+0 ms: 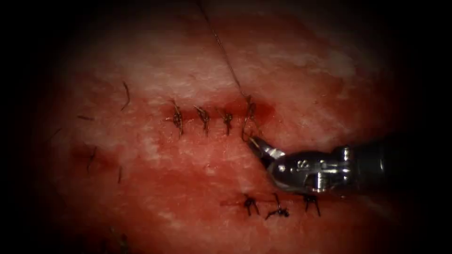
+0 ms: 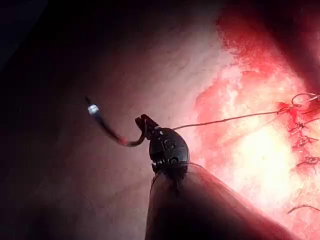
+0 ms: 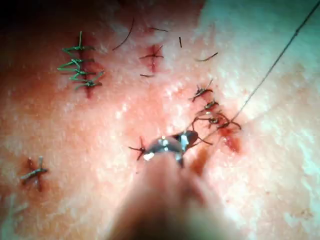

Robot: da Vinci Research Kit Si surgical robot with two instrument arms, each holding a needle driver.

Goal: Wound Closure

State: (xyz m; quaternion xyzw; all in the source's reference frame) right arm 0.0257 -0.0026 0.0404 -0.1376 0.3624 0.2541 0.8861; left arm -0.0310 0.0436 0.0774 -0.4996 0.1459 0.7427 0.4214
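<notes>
The cut [image 1: 214, 113] runs across the tissue [image 1: 188, 178] and carries three tied dark stitches [image 1: 203, 118]. At its right end lies a fourth stitch [image 1: 248, 114]. From it, thread [image 1: 226, 56] rises taut up and to the left. My right tool [image 1: 254, 141] reaches in from the right, its jaws shut on a short piece of thread just below that stitch, also seen near the right tool [image 3: 186, 140]. My left tool [image 2: 145, 122] holds the curved needle [image 2: 112, 131] near its tail, up off the tissue. Thread [image 2: 225, 120] stretches from the needle to the wound.
A second row of dark stitches [image 1: 278, 210] lies below the right tool's shaft. Cut ends of thread [image 1: 126, 96] are scattered left of the cut. Red fluid [image 1: 267, 111] pools at the cut's right end. Green stitches [image 3: 77, 65] sit farther off.
</notes>
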